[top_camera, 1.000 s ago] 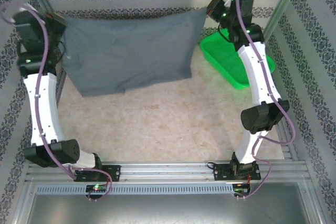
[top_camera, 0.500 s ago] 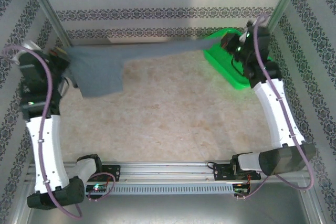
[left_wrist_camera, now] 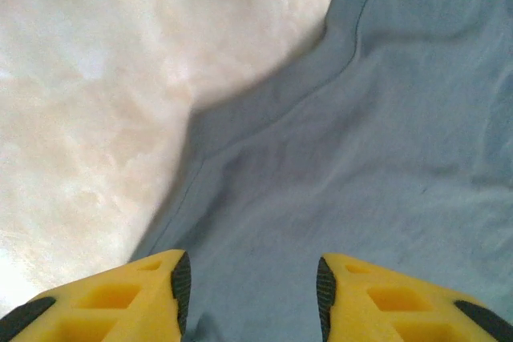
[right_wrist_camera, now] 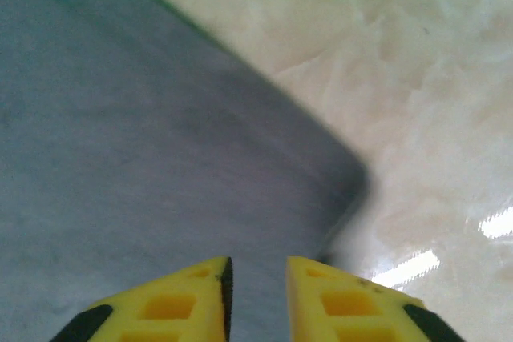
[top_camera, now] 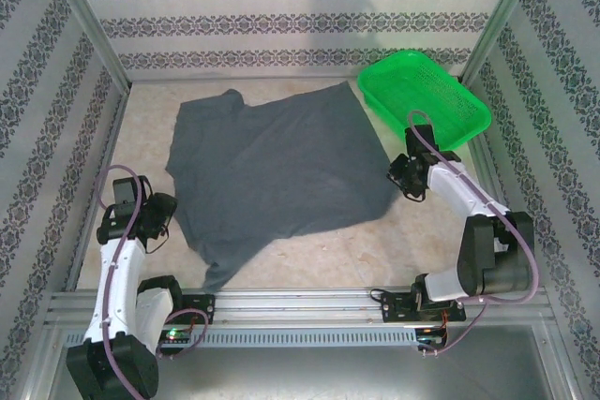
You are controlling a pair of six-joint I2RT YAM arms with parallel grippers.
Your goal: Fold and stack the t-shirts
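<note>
Slate-grey cloth of the t-shirt (top_camera: 277,170) is seen spread on the table (top_camera: 309,259) beside the green basket (top_camera: 427,91), the left fingers (left_wrist_camera: 120,294) and right fingers (right_wrist_camera: 200,286) parted and empty over its side edges; folding is judged next, requiring fresh grips.

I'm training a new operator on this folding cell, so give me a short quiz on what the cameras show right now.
1. True or false: the t-shirt lies spread on the table, outside the green basket.
2. Where does the green basket sit? A far right corner; B far left corner; C near edge, middle.
3. Fill in: the left end effector hovers over the t-shirt's edge with jaws ____.
Key: 1 true; 2 A; 3 open.
</note>
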